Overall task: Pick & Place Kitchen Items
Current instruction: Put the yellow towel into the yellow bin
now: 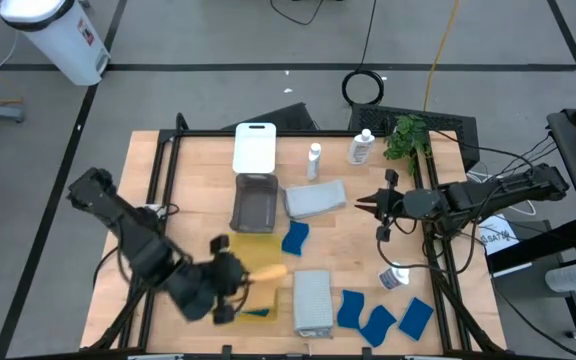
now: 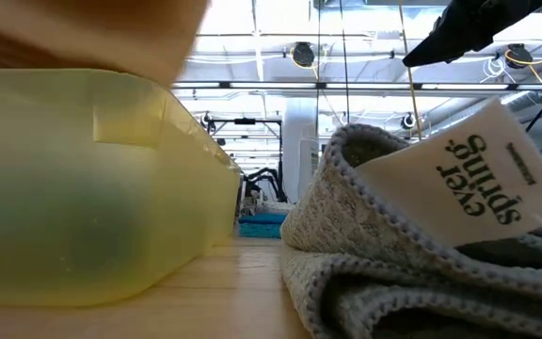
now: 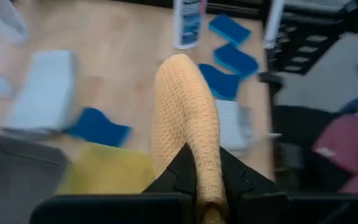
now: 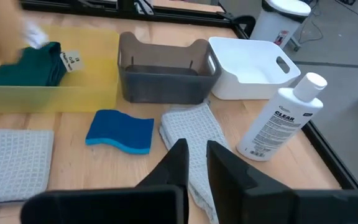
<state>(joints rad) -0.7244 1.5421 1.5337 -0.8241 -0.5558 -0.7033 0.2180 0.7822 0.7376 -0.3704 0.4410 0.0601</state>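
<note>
Orange cloth [image 3: 188, 118] clamped in left pincer [image 3: 207, 186] (tightly).

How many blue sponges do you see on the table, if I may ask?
4: one blue sponge beside the yellow tray, and three near the front right edge. Others may be hidden.

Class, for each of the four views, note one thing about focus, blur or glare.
High view: sharp except for the blurred left arm, and evenly lit. Low view: the yellow tray and grey cloth loom close, against glaring ceiling lights. Left wrist view: motion-blurred, the sponges smeared, while the orange cloth in the left hand stays clearer. Right wrist view: crisp, the bottle label readable.
</note>
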